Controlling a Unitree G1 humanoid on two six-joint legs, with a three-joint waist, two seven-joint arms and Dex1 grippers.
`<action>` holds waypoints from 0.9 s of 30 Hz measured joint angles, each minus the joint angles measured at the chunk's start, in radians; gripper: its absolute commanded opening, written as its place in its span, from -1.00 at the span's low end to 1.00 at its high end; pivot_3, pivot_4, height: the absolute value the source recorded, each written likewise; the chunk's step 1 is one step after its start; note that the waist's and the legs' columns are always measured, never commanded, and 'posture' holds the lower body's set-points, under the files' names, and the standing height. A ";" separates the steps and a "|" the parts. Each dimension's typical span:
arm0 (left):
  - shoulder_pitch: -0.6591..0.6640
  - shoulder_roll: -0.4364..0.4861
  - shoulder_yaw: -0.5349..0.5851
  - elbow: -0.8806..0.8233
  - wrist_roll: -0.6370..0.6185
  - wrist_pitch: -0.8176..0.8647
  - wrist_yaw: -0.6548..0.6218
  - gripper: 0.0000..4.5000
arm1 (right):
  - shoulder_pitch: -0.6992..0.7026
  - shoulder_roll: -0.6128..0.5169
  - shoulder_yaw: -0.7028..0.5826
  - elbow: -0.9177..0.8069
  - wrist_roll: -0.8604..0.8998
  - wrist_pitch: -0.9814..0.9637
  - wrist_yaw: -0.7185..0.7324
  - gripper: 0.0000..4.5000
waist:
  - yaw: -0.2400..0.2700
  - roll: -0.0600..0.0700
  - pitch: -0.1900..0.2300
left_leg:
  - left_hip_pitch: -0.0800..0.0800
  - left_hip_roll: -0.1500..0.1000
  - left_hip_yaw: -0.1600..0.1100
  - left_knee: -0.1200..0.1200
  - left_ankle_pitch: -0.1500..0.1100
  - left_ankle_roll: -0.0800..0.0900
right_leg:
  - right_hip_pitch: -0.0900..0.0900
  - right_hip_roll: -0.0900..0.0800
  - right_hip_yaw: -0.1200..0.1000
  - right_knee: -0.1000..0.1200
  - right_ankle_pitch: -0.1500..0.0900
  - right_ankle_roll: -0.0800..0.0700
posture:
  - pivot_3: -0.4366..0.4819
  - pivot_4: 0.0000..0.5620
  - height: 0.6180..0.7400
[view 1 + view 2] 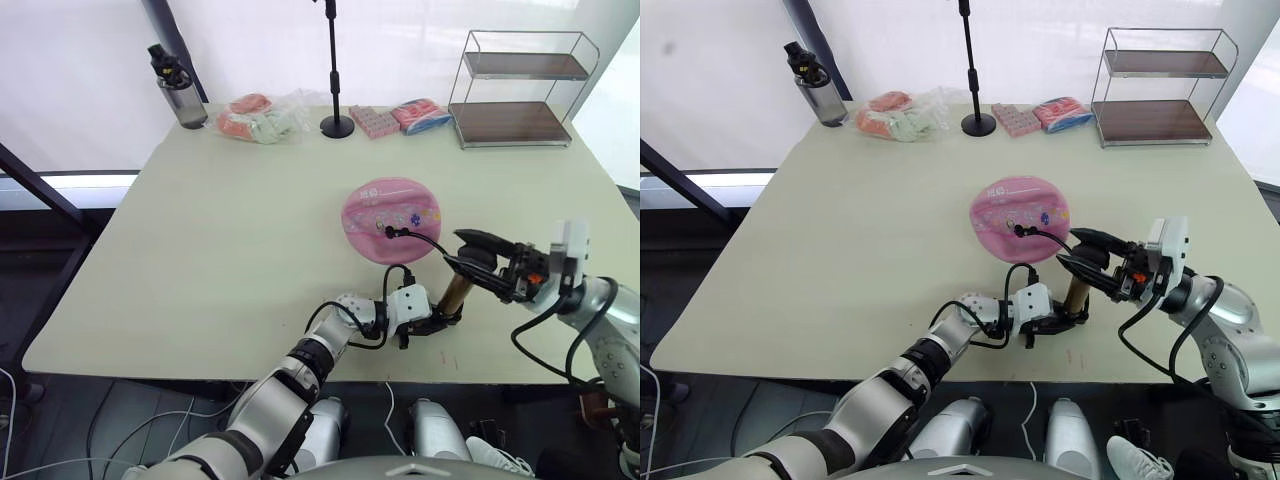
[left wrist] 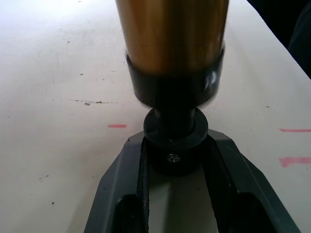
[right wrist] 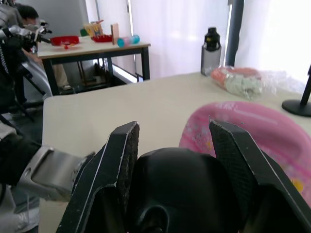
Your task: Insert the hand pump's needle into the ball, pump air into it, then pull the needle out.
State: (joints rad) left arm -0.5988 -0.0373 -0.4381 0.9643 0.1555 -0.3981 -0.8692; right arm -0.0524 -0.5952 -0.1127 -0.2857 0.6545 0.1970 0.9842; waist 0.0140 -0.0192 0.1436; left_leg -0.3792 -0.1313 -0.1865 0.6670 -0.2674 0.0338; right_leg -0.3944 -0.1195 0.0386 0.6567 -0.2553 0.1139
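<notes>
Table (image 1: pixel 200 260), 1 ball (image 1: pixel 390 218), 1 hand pump (image 1: pixel 453 295)

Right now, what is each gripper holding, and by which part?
Left gripper clamps the hand pump at its bottom cap; right gripper grips its black T-handle.

I see the flattish pink ball (image 1: pixel 391 219) lying on the table (image 1: pixel 220 250), the upright bronze pump (image 1: pixel 456 291) just beside it, hose (image 1: pixel 425 240) reaching onto the ball.
</notes>
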 measured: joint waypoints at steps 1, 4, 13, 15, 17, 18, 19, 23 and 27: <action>0.000 0.000 0.000 0.000 0.000 0.000 0.000 -0.52 | 0.002 0.007 0.010 0.019 -0.017 -0.019 0.010 -0.15 | 0.000 0.000 0.000 | 0.000 0.000 0.000 0.000 0.000 0.000 | 0.000 0.000 0.000 0.000 0.000 0.000 | -0.05 -0.47 0.93; 0.000 0.000 0.000 0.002 0.000 0.001 0.000 -0.52 | -0.009 0.021 0.025 0.058 -0.038 -0.063 0.027 -0.15 | -0.001 0.001 -0.001 | 0.000 0.000 0.000 0.000 0.000 0.000 | 0.000 0.000 0.000 0.000 0.000 0.000 | -0.05 -0.47 0.93; 0.000 0.000 0.001 0.001 0.000 0.000 0.000 -0.52 | -0.009 -0.008 0.003 0.033 -0.007 -0.025 0.030 -0.15 | 0.000 0.001 -0.001 | -0.001 0.000 0.000 0.000 0.000 0.000 | 0.000 0.000 0.000 0.000 0.000 0.000 | -0.05 -0.47 0.93; -0.001 -0.001 0.001 -0.001 -0.002 0.000 -0.001 -0.52 | -0.022 -0.030 -0.014 0.015 0.021 0.027 0.017 -0.15 | 0.000 0.002 0.000 | -0.002 0.000 0.000 0.000 0.000 0.000 | -0.001 0.000 0.001 0.000 0.000 0.000 | -0.05 -0.47 0.93; 0.000 -0.002 0.004 -0.002 -0.002 0.000 -0.002 -0.52 | -0.059 -0.054 -0.040 -0.021 0.076 0.089 0.002 -0.15 | 0.001 0.003 0.001 | -0.002 0.000 0.000 0.000 0.000 0.000 | -0.001 0.000 0.001 0.000 0.000 0.000 | -0.05 -0.47 0.93; 0.000 -0.002 0.006 -0.002 -0.003 0.000 -0.002 -0.52 | -0.076 -0.060 -0.058 -0.034 0.110 0.118 -0.011 -0.15 | 0.001 0.003 0.003 | -0.002 0.000 0.000 0.000 0.000 0.000 | -0.001 0.000 0.001 0.000 0.000 0.000 | -0.05 -0.47 0.93; -0.001 -0.003 0.006 -0.002 -0.003 0.000 -0.002 -0.52 | -0.091 -0.071 -0.072 -0.046 0.138 0.141 -0.020 -0.15 | 0.001 0.003 0.003 | -0.002 0.000 0.000 0.000 0.000 0.000 | -0.001 0.000 0.001 0.000 0.000 0.000 | -0.05 -0.47 0.93; -0.001 -0.004 0.007 -0.002 -0.003 0.000 -0.003 -0.52 | -0.152 -0.134 -0.143 -0.094 0.254 0.239 -0.052 -0.15 | 0.002 0.003 0.004 | -0.003 0.000 0.000 0.000 0.000 0.000 | -0.001 -0.001 0.000 -0.001 0.000 0.000 | -0.05 -0.47 0.93; -0.002 -0.004 0.007 -0.002 -0.003 -0.001 -0.003 -0.52 | -0.206 -0.185 -0.192 -0.107 0.339 0.310 -0.075 -0.15 | 0.002 0.003 0.004 | -0.003 0.000 0.000 0.000 0.000 0.000 | -0.001 -0.001 0.000 -0.001 0.000 0.000 | -0.05 -0.47 0.93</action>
State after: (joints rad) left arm -0.6006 -0.0414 -0.4316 0.9624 0.1525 -0.3987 -0.8725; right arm -0.2588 -0.7801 -0.3045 -0.3931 0.9936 0.5070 0.9089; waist 0.0159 -0.0164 0.1477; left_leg -0.3826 -0.1312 -0.1864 0.6669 -0.2674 0.0337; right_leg -0.3957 -0.1200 0.0384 0.6552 -0.2552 0.1139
